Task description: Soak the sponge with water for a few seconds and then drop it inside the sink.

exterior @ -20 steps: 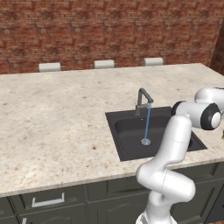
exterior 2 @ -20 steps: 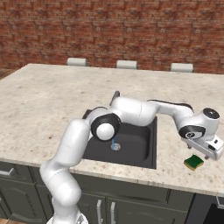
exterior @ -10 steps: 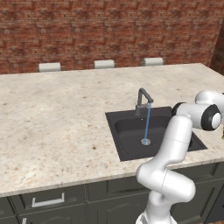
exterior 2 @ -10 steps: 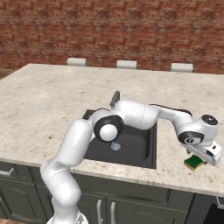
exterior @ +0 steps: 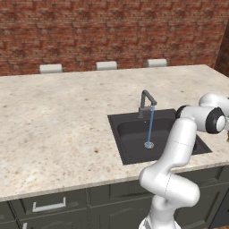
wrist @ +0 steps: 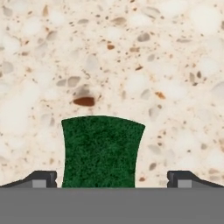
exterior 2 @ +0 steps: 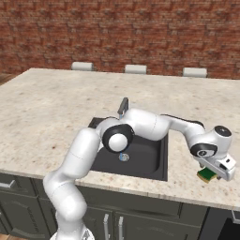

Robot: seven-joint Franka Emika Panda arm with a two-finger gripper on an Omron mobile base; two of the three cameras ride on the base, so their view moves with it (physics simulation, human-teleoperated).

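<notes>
Gripper (wrist: 112, 180), jaws spread wide and holding nothing, poised directly over the sponge (wrist: 102, 151), which lay green side up on the speckled counter (wrist: 131, 57) right of the sink (exterior 2: 157, 174); likely light, soft, compressible, best pinched across its sides.

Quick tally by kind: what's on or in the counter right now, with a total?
Sponge: 1
Sink: 1
Faucet: 1
Water stream: 1
Drain: 1
Grey blocks along the far edge of the counter: 3
Total: 8
</notes>
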